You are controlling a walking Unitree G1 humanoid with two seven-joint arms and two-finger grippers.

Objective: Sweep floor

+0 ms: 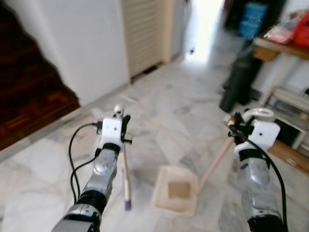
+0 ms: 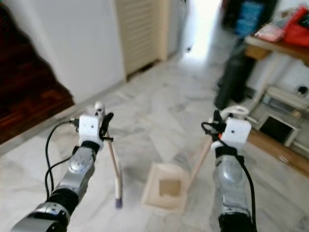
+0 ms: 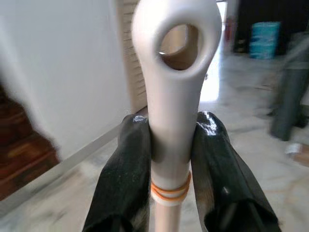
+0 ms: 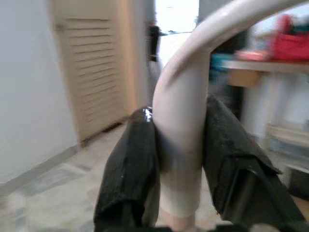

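L gripper (image 3: pixel 170 159) clamps smooth white broom handle (image 3: pixel 173 87) w/ hang-hole; R gripper (image 4: pixel 179 159) pinches curved cream dustpan handle (image 4: pixel 186 104). Square dustpan (image 1: pixel 176 195) sits on glossy marble floor (image 1: pixel 164 101), between arms.

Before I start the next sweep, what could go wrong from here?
The left end effector grips the broom handle only near its top, so the long pole may twist or slip under sweeping force. The dustpan, held by the right end effector on its long handle, may skate on the smooth marble floor. The black bag stands farther off to the right.
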